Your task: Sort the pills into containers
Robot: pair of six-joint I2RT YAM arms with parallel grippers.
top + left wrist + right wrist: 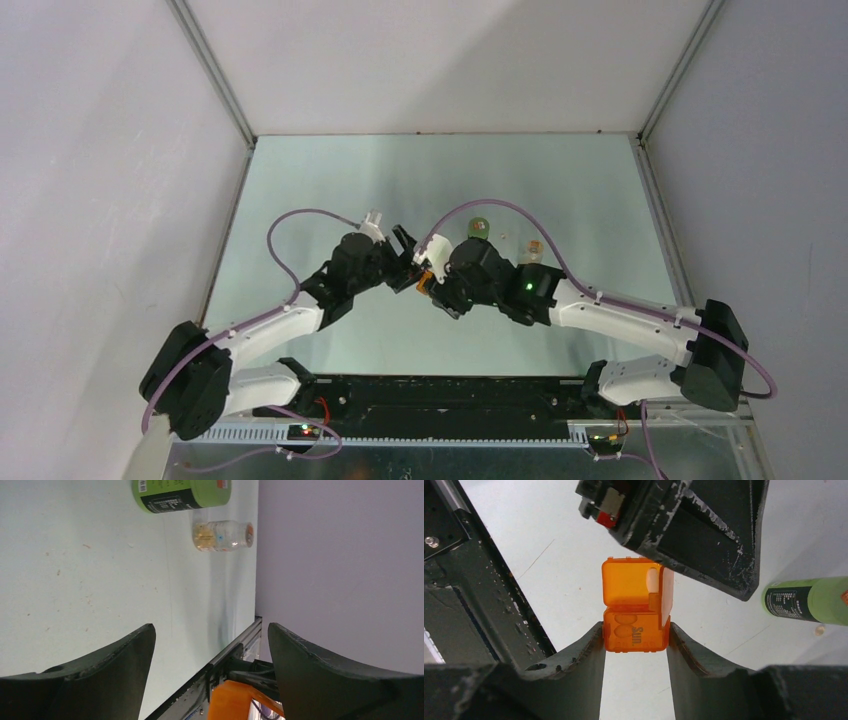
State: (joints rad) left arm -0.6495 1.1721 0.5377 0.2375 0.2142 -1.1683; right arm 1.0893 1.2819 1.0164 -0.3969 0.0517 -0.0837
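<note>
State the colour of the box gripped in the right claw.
Orange, translucent: the box shows best in the right wrist view.

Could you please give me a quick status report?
Right tool shut on orange box. Left tool open, close to it. Green bottle and vial off to one side.

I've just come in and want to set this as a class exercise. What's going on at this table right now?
The right pincer is shut on the orange box, holding it off the table with its lid open. The left pincer is open and empty, close beside the box. The green bottle and the clear vial stand farther back on the table, with neither pincer touching them.
</note>
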